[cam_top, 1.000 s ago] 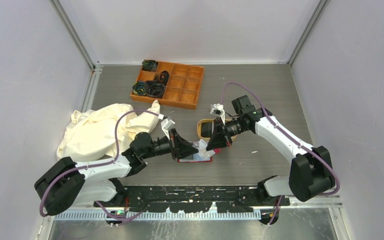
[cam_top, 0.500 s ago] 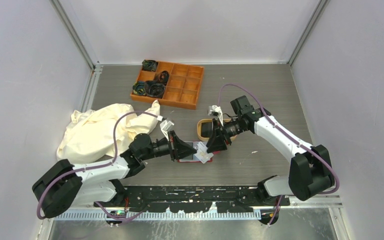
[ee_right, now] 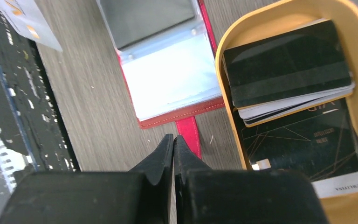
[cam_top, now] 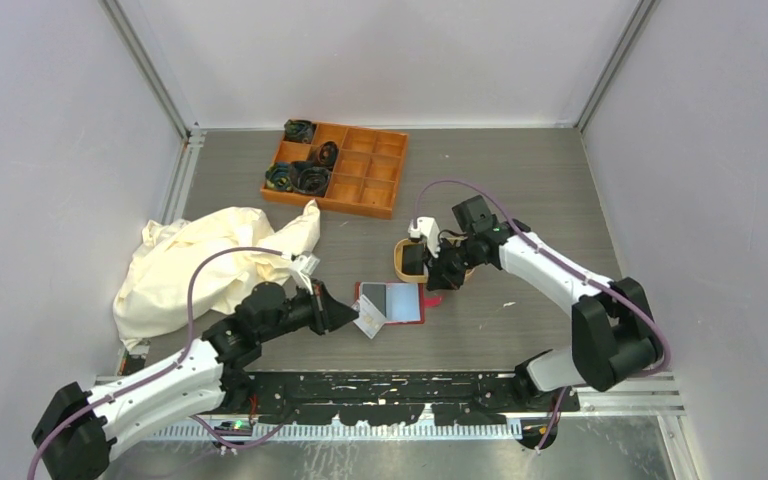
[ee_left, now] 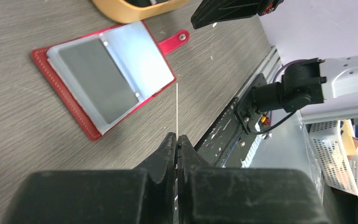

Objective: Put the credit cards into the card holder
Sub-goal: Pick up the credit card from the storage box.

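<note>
The red card holder (cam_top: 392, 302) lies open on the table, grey and light-blue pockets up, snap tab (cam_top: 430, 298) to its right. It also shows in the left wrist view (ee_left: 105, 79) and the right wrist view (ee_right: 168, 70). My left gripper (cam_top: 345, 318) is shut on a white credit card (cam_top: 368, 323), seen edge-on as a thin line (ee_left: 177, 107), just near-left of the holder. My right gripper (cam_top: 435, 283) is shut and empty, its tips (ee_right: 173, 140) well above the table beside the tab (ee_right: 189, 135). More credit cards (ee_right: 289, 70), mostly black, lie stacked in a tan tray (ee_right: 256, 18).
The tan oval tray (cam_top: 400, 262) sits just behind the holder. An orange compartment box (cam_top: 338, 168) with dark cables stands at the back. A crumpled cream cloth (cam_top: 200, 262) lies at the left. The black rail (cam_top: 390, 385) runs along the near edge.
My left arm has pulled back toward the near left with the white card. My right gripper has drawn back toward the tray. The open holder is now uncovered.
</note>
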